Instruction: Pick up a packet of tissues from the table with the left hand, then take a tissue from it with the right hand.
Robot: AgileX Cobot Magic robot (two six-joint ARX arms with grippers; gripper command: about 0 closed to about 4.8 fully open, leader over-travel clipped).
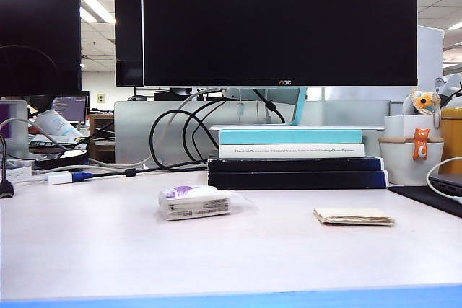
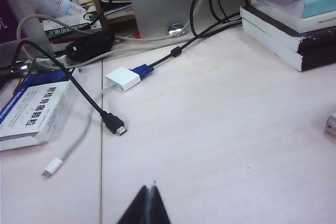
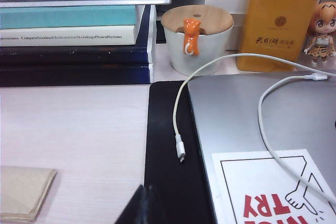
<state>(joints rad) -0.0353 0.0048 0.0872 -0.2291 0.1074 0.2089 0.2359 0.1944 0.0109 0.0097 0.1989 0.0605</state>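
Packet of tissues [image 1: 194, 203] lies flat — long axis sideways.

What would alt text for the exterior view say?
A packet of tissues and a folded tissue lie apart on a white table, with no robot claw in sight. Behind them, stacked books sit beneath a dark monitor.

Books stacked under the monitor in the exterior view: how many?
4, in one pile on the white table: a teal-covered book on top, a white-spined book beneath it, then two dark navy books. More may be hidden behind.
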